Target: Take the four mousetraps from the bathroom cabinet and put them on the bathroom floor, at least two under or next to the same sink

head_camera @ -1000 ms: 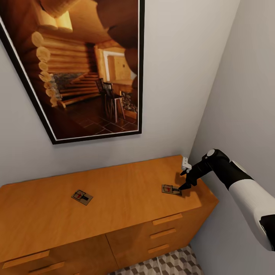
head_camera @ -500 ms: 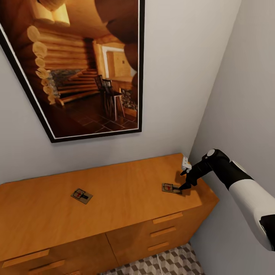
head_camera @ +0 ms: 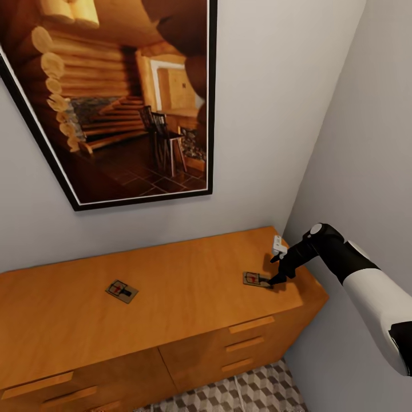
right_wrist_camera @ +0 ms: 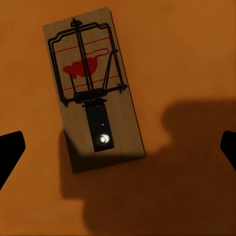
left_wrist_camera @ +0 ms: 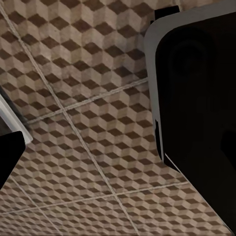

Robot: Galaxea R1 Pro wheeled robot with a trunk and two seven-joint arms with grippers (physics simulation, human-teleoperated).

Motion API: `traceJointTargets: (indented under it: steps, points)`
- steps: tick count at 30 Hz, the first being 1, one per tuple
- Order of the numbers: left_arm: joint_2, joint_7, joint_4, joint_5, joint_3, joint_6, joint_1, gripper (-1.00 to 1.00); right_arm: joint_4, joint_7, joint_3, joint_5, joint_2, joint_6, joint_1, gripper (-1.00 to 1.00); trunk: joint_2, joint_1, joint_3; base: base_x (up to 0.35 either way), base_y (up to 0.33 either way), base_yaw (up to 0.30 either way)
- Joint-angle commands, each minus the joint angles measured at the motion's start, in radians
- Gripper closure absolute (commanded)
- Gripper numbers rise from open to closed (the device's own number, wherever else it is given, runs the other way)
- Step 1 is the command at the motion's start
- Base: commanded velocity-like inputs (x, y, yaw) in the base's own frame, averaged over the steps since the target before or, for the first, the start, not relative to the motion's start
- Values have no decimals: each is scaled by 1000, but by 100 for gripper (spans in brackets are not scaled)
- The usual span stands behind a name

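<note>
Two mousetraps lie flat on the orange-brown cabinet [head_camera: 189,274]: one mousetrap [head_camera: 122,291] on the left part of the top, the other mousetrap [head_camera: 256,279] near the right end. My right gripper [head_camera: 273,279] hangs low at this second trap's right edge. In the right wrist view the trap [right_wrist_camera: 93,93] shows dark wire and a red mark. My right gripper [right_wrist_camera: 118,150] stands open, its fingertips [right_wrist_camera: 10,152] wide apart and holding nothing. My left gripper [left_wrist_camera: 98,147] is open over the cube-patterned bathroom floor [left_wrist_camera: 88,73].
A large framed picture [head_camera: 114,103] hangs on the wall above the cabinet. A grey side wall [head_camera: 372,143] runs close along the cabinet's right end. Drawers with bar handles [head_camera: 250,324] face me, with patterned floor [head_camera: 252,392] below. A dark body part [left_wrist_camera: 201,98] shows beside the left gripper.
The whole head picture has shifted a little, so the camera moved. My right gripper stays open beside the right mousetrap, and both traps lie where they were.
</note>
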Motion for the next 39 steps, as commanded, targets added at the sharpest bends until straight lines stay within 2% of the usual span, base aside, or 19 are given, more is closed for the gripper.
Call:
traceJointTargets:
  steps: [1,30,39]
  points:
    - [-1,0,3,10,-9,-4,-1,-100,-2,3,3,0,-1,11,-1,-100,-1,0,-3,0,0,0]
    - [-1,0,3,10,-8,-4,-1,-100,-2,3,4,0,-1,11,-1,-100,-1,0,-44,0,0,0]
    - [-1,0,3,10,-9,-4,-1,-100,-2,3,4,0,-2,11,-1,-100,-1,0,-49,0,0,0]
